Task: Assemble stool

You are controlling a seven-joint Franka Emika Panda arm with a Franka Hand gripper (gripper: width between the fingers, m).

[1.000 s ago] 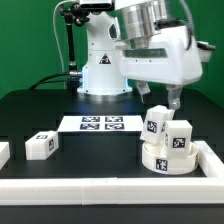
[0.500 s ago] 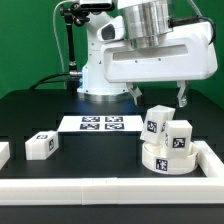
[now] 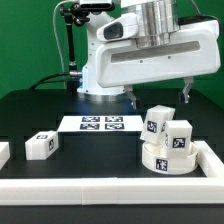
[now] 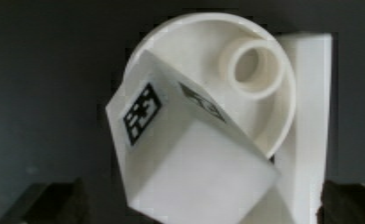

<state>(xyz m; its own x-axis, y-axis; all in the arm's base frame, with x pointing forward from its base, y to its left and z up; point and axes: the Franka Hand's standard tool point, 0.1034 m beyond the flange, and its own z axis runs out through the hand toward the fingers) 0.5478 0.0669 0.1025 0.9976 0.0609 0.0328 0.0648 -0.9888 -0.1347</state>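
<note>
The stool's round white seat [image 3: 163,160] lies in the corner of the white border rails at the exterior view's right. Two tagged blocky legs stand on it, one at the back [image 3: 157,122] and one nearer the front [image 3: 179,138]. My gripper [image 3: 162,93] hangs open just above them, one finger [image 3: 135,98] on each side, touching nothing. In the wrist view I look down on the seat [image 4: 211,60] with its round socket [image 4: 253,66], and a tagged leg [image 4: 182,150] fills the space between my dark fingers. A loose leg [image 3: 41,145] lies at the exterior view's left.
The marker board [image 3: 100,124] lies flat behind the middle of the table. White border rails run along the front [image 3: 100,190] and the right side [image 3: 214,160]. Another white part [image 3: 3,153] shows at the left edge. The robot's base [image 3: 100,75] stands at the back.
The hand has turned above the seat, so its two fingers now stand wider apart across the exterior view. The jaws stayed open. The parts have not moved.
</note>
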